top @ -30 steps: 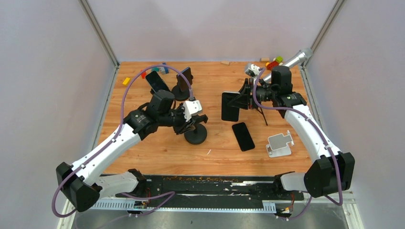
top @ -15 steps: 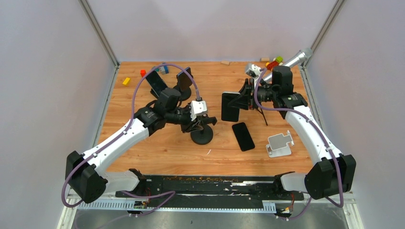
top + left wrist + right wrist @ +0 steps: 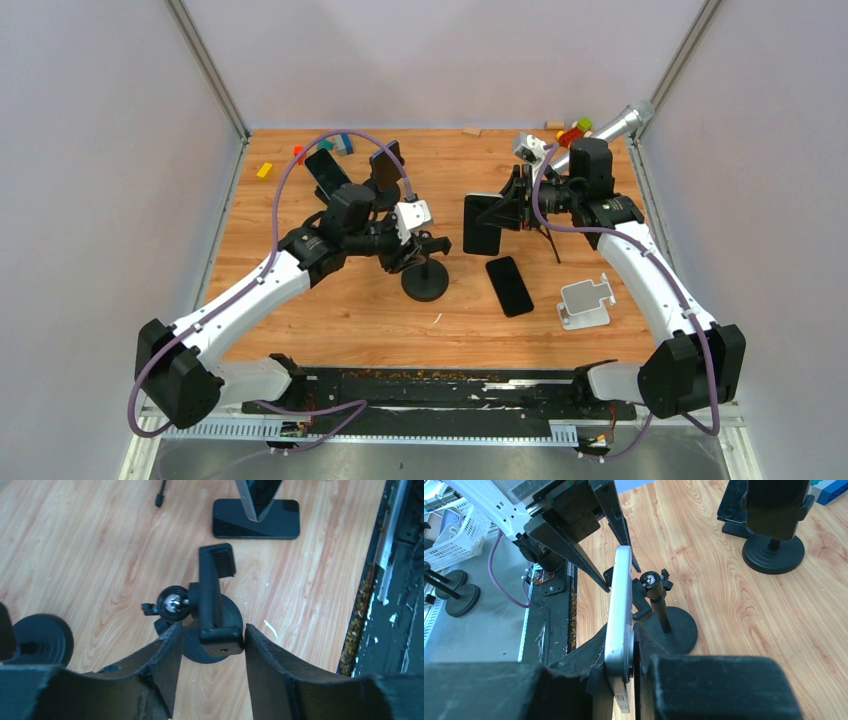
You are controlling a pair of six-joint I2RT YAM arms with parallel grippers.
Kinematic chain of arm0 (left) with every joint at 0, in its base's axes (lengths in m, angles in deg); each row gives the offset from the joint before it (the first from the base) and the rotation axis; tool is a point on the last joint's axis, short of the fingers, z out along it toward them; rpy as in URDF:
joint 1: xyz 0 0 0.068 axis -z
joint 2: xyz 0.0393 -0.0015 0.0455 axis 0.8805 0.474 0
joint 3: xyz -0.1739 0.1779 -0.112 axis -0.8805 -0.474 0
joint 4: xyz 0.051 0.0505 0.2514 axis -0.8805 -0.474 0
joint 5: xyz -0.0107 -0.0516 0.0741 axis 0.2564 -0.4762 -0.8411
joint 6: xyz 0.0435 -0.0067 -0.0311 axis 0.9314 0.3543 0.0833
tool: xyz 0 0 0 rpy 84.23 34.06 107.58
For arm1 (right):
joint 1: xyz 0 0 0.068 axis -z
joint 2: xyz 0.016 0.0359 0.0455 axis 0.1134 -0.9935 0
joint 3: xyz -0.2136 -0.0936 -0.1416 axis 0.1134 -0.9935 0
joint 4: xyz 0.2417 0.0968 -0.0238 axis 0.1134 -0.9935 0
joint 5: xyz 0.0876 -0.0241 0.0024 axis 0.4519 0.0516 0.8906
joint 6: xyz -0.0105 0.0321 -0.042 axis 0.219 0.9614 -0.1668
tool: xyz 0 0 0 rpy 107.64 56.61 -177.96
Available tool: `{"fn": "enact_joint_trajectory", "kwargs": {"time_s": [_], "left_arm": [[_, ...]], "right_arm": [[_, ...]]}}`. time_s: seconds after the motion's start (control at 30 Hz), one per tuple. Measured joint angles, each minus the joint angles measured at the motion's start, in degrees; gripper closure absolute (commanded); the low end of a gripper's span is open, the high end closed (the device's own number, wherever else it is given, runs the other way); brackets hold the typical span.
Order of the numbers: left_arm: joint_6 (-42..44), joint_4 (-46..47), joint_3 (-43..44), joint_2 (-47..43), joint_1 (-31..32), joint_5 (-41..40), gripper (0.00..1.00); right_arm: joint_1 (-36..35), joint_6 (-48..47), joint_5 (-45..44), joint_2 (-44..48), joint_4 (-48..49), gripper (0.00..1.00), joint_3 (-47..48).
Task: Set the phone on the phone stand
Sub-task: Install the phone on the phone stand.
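A black phone stand (image 3: 425, 285) with a round base, a pole and a clamp head stands mid-table. It also shows in the left wrist view (image 3: 216, 605) and the right wrist view (image 3: 659, 605). My left gripper (image 3: 428, 243) (image 3: 210, 635) is open. Its fingers straddle the lower end of the clamp; the right finger touches it and a gap shows on the left. My right gripper (image 3: 512, 208) (image 3: 631, 645) is shut on a silver phone (image 3: 483, 222) (image 3: 620, 610), held on edge above the table just right of the stand.
A black phone (image 3: 509, 285) lies flat right of the stand. A white stand (image 3: 585, 303) sits front right. Two black stands holding phones (image 3: 325, 170) (image 3: 385, 165) are at the back left. Toy blocks (image 3: 572, 132) and a silver cylinder (image 3: 622, 122) lie along the back edge.
My left arm has swung right and a little toward the back, and the stand's base has shifted slightly right with it. The right arm and the silver phone have not moved.
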Motion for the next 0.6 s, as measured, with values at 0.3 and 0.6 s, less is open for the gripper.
{"fn": "enact_joint_trajectory", "kwargs": {"time_s": [0.3, 0.6], "left_arm": [[-5.2, 1.9, 0.0, -1.9, 1.8, -7.6, 0.41], [-5.8, -0.9, 0.0, -4.3, 2.4, -17.6, 0.43]], "right_arm": [[-0.1, 0.0, 0.0, 0.0, 0.0, 1.0, 0.0], [-0.7, 0.0, 0.0, 0.0, 0.0, 1.0, 0.0]]}}
